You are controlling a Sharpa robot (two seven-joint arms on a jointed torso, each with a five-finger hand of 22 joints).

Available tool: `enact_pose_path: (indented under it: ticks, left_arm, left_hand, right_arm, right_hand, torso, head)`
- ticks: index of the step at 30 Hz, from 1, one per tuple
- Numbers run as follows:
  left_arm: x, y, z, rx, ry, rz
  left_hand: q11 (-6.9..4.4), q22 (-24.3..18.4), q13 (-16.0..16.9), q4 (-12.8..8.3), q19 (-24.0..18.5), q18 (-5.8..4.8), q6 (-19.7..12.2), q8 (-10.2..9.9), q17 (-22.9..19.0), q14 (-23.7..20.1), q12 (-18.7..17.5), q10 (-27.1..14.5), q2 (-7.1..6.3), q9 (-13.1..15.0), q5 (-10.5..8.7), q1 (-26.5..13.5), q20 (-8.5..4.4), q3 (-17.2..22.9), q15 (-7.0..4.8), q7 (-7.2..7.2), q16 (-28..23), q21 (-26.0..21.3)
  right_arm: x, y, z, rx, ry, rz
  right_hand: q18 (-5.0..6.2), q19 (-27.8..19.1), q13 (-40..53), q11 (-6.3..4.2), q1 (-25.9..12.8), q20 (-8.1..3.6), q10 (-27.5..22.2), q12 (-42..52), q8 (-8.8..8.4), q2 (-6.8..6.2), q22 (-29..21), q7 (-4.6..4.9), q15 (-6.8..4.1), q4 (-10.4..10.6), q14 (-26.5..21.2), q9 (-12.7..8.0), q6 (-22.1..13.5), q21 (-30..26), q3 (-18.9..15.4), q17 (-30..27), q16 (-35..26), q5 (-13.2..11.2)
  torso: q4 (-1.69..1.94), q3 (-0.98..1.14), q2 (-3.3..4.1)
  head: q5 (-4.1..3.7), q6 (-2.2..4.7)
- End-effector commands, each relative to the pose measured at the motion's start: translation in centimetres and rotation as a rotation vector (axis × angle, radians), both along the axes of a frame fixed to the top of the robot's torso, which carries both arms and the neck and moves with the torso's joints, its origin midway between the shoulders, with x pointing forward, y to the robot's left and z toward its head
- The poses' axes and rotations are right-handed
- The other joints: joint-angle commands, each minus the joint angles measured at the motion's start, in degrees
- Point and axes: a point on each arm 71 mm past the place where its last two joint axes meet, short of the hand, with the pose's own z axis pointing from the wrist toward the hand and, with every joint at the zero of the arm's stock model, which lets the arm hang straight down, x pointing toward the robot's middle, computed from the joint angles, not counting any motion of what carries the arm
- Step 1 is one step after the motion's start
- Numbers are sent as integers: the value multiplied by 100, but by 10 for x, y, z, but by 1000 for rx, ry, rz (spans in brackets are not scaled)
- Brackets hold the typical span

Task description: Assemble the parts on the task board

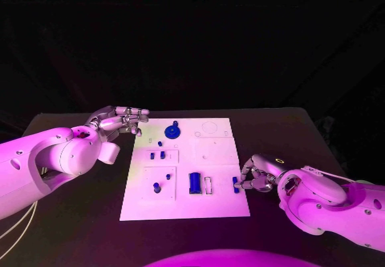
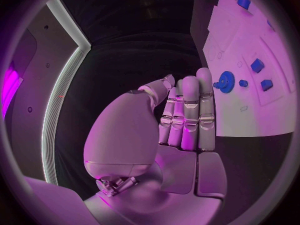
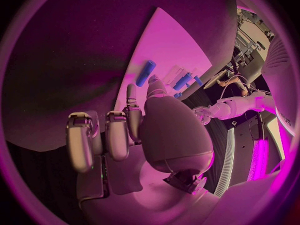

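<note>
- My right robot hand (image 1: 255, 177) sits at the right edge of the task board (image 1: 216, 208), fingertips bunched at a small blue part (image 1: 236, 184) near that edge; I judge the risk here is that the part slips or tips as I work it, since the hold looks shallow and sits right by the rim
- A push toward the edge could slide the small blue part off the task board onto the dark surface (image 1: 80, 233)
- The blue cylinder (image 1: 194, 183) lies just beside the spot I am working, so a wide sweep of my fingers could knock it
- I cannot tell whether my right robot hand truly pinches the small blue part or only touches it; the right wrist view shows curled fingers (image 3: 117, 135) and no clear grasp
- My left robot hand (image 1: 120, 121) hovers off the board's far left corner, fingers straight and together, holding nothing, touching nothing
- The blue gear (image 1: 172, 131) stands on the board near that left hand; other small blue pieces lie in the board's left recesses
</note>
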Motion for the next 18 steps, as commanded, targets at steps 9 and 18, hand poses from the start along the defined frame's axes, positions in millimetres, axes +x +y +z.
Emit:
enact_pose_path:
  ticks: [9, 18]
  left_arm:
    - [-1, -2, 1, -11, -1, -16]
    - [0, -2, 1, -10, 0, -15]
  left_hand:
    - [-4, -8, 5, 9, 55, 79, -34, 16, -9, -32, 18, -39, 67, -8, 17, -4, -3, -25, 13, 6, -14, -37]
    - [-3, -11, 8, 16, 57, 78, -35, 19, -12, -32, 26, -46, 73, -10, 17, -12, -2, -26, 14, 7, -12, -41]
  right_arm:
    - [-3, 9, -5, -7, -2, 17]
    - [-2, 13, -9, -13, 12, 30]
  right_hand:
    - [-43, 516, -337, -26, -59, 11, 15, 16, -29, 25, 1460, -11, 4, 35, 423, -9, 70, 12, 2, 657, -12, 20]
    - [-45, 520, -333, -49, -42, 0, 22, 18, -17, 35, 1463, -41, -12, 25, 426, -11, 136, 22, 17, 666, -8, 44]
  torso:
    - [-1, -3, -1]
    - [-1, -7, -4]
  head:
    - [16, -35]
    - [9, -42]
